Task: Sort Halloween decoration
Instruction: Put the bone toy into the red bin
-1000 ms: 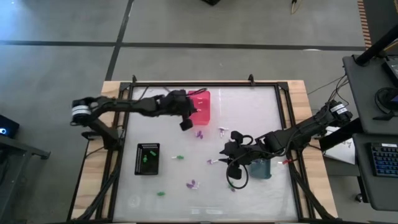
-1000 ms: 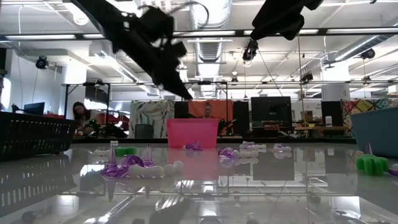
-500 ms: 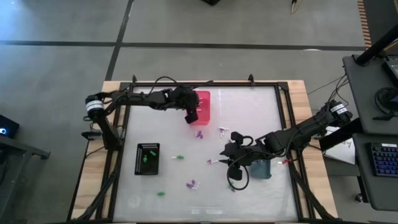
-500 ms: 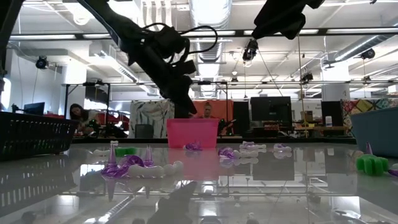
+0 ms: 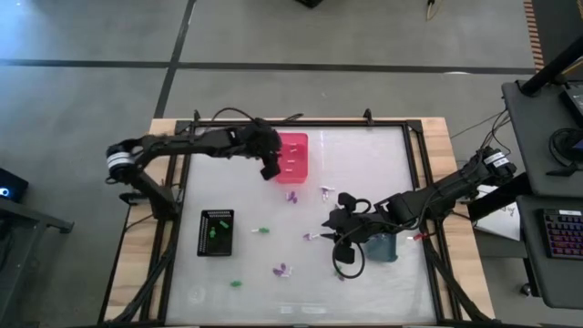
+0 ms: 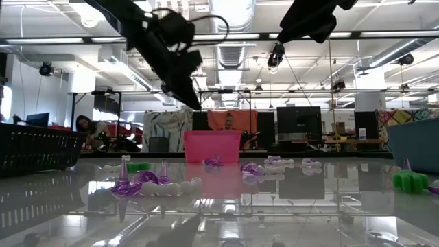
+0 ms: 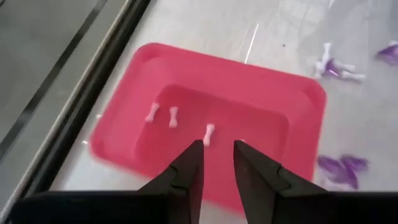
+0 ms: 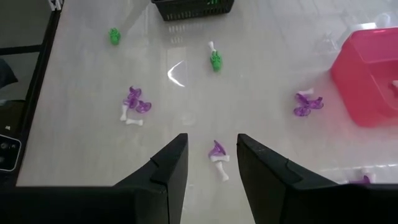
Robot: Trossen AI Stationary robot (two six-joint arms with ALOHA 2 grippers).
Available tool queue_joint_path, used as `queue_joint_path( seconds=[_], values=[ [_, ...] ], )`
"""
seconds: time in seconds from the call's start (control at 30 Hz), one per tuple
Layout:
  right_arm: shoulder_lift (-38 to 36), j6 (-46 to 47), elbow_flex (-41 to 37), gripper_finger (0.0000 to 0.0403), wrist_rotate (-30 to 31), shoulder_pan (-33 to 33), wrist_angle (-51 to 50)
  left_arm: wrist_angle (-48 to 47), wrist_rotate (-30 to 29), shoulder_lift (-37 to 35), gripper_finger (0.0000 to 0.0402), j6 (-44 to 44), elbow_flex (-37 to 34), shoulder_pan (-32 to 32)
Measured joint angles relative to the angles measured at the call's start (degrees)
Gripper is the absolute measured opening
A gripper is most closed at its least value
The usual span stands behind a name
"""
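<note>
Tiny Halloween decoration pieces lie scattered on the white table: purple ones [image 5: 291,195] [image 5: 282,270], green ones [image 5: 260,230] [image 5: 236,283], and a purple-and-white one [image 8: 217,153]. Four white bone-shaped pieces [image 7: 173,116] lie on the floor of the pink bin [image 5: 293,155]. My left gripper [image 7: 217,152] hangs above the bin's near-left rim, open with nothing between its fingers. My right gripper [image 8: 211,155] is open above the table's middle, over the purple-and-white piece and clear of it.
A black bin [image 5: 216,232] holding green pieces stands at the left. A grey-blue bin [image 5: 381,246] sits by the right arm. A dark frame [image 5: 301,123] runs around the table. In the low view, people sit in the room behind [image 6: 88,127].
My left gripper went toward the pink bin and dipped over it, then drew back up and toward the table's left edge. My right arm has kept still.
</note>
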Motion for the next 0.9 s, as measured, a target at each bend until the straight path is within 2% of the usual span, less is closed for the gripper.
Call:
queue_joint_path(
  seconds=[0.17,0.37,0.63,0.9],
  values=[
    [0.0,-0.2,0.0,0.0128,0.9,0.0,0.0,-7.6,-2.1,-7.0,0.0071,1.4,0.0,3.9],
    [0.0,-0.2,0.0,0.0128,0.9,0.0,0.0,-13.9,-2.2,-10.8,0.007,0.0,0.0,13.9],
    [0.0,-1.1,0.0,0.0128,0.9,0.0,0.0,-19.6,-2.4,-6.9,0.0056,-4.8,0.0,28.5],
    [0.0,-2.8,0.0,0.0128,0.9,0.0,0.0,-20.2,-3.2,-1.0,0.0054,-6.3,0.0,33.1]
  ],
)
